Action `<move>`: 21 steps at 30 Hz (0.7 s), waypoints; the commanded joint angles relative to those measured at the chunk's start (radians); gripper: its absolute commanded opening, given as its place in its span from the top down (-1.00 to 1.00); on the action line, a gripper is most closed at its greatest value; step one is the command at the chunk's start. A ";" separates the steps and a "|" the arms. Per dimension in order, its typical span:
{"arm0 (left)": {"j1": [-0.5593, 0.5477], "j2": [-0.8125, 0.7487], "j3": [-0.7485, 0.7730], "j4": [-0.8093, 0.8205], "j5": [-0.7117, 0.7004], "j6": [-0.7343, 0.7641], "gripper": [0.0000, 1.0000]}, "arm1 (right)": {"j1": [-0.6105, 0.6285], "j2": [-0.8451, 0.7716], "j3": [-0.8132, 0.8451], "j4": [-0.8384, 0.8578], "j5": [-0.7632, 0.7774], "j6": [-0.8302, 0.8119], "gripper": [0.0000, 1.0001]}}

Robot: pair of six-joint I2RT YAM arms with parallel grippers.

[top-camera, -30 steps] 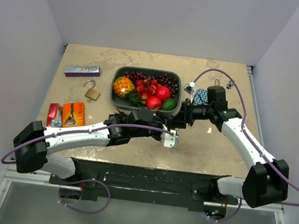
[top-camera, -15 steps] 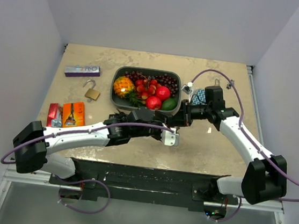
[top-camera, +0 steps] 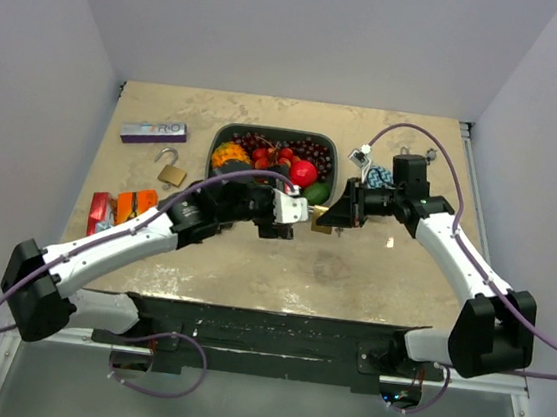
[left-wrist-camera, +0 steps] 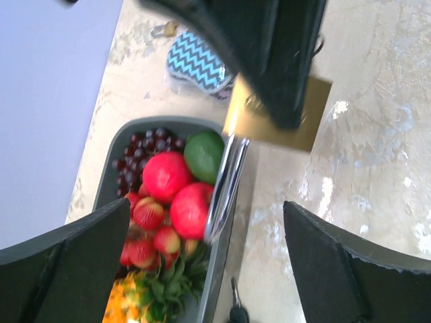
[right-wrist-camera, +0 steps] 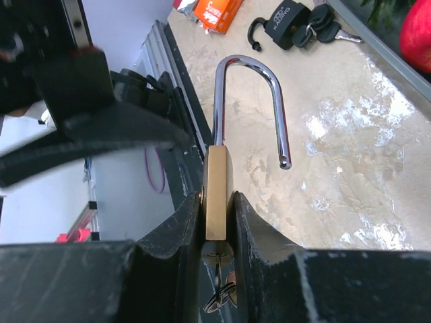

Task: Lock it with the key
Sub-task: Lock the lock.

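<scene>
Right tool [right-wrist-camera: 217, 205] pinches the brass padlock [right-wrist-camera: 217, 178], its chrome shackle [right-wrist-camera: 250, 64] unlatched ahead of the spread left tool [left-wrist-camera: 205, 208]; locking not yet done.

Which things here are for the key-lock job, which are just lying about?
Job: brass padlock, shackle open, in right hand; key in its base; left hand, open, nearby.
Clutter: fruit tray, second brass padlock, black padlock, purple box, orange packets, zigzag pouch.

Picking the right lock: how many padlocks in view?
3: brass padlock in right tool; second brass padlock by purple box; black padlock with keys on table. More may be hidden.
</scene>
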 commanded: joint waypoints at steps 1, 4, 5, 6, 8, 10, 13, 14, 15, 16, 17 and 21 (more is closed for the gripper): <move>0.077 -0.100 0.042 -0.142 0.169 -0.059 -0.99 | -0.001 -0.071 0.032 0.030 -0.070 -0.007 1.00; 0.142 -0.096 0.059 -0.224 0.301 -0.076 -0.94 | -0.003 -0.102 0.046 0.062 -0.069 -0.030 1.00; 0.159 -0.093 0.063 -0.238 0.343 -0.088 -0.91 | 0.000 -0.112 0.050 0.065 -0.067 -0.047 1.00; 0.183 -0.091 0.067 -0.248 0.378 -0.099 -0.89 | 0.002 -0.131 0.056 0.067 -0.070 -0.067 1.00; 0.200 -0.087 0.065 -0.244 0.450 -0.132 -0.85 | 0.002 -0.141 0.061 0.068 -0.076 -0.108 1.00; 0.211 -0.091 0.044 -0.214 0.481 -0.143 -0.82 | 0.006 -0.148 0.076 0.053 -0.087 -0.158 1.00; 0.220 -0.100 0.011 -0.158 0.503 -0.162 -0.78 | 0.023 -0.145 0.118 -0.033 -0.093 -0.266 1.00; 0.220 -0.100 0.004 -0.147 0.506 -0.165 -0.76 | 0.029 -0.143 0.127 -0.045 -0.092 -0.278 1.00; 0.219 -0.102 -0.002 -0.137 0.509 -0.166 -0.75 | 0.039 -0.143 0.139 -0.063 -0.093 -0.286 1.00; 0.220 -0.102 -0.012 -0.123 0.513 -0.166 -0.73 | 0.045 -0.146 0.145 -0.071 -0.092 -0.295 1.00; 0.220 -0.103 -0.015 -0.118 0.517 -0.169 -0.72 | 0.052 -0.149 0.150 -0.077 -0.087 -0.303 1.00; 0.220 -0.097 -0.027 -0.100 0.515 -0.177 -0.64 | 0.114 -0.166 0.162 -0.090 -0.067 -0.312 1.00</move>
